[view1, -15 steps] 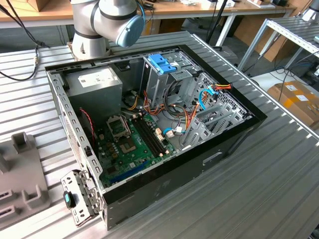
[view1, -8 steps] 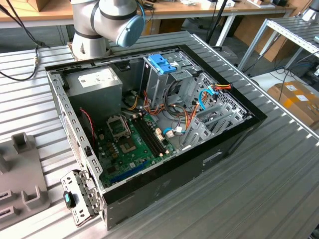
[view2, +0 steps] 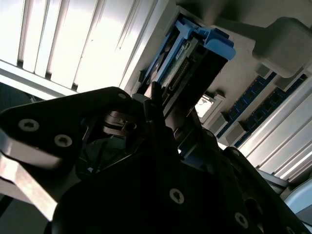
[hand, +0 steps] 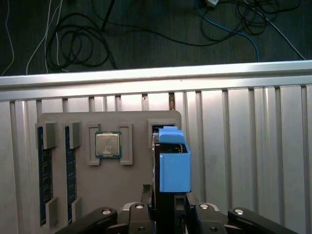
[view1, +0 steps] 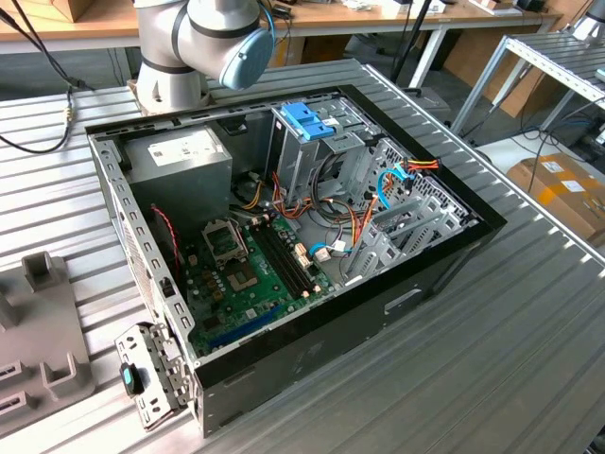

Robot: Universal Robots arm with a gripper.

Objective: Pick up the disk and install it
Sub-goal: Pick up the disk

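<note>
My gripper [hand: 167, 201] is squeezed tight on the disk [hand: 174, 168]. The disk stands on its edge over the grey tray [hand: 131, 187], near the tray's chip [hand: 107, 145].

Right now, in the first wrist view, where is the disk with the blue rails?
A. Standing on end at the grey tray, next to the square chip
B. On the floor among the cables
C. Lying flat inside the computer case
A: the disk stands on end at a slot of the grey tray, beside the square chip but not touching it.
</note>
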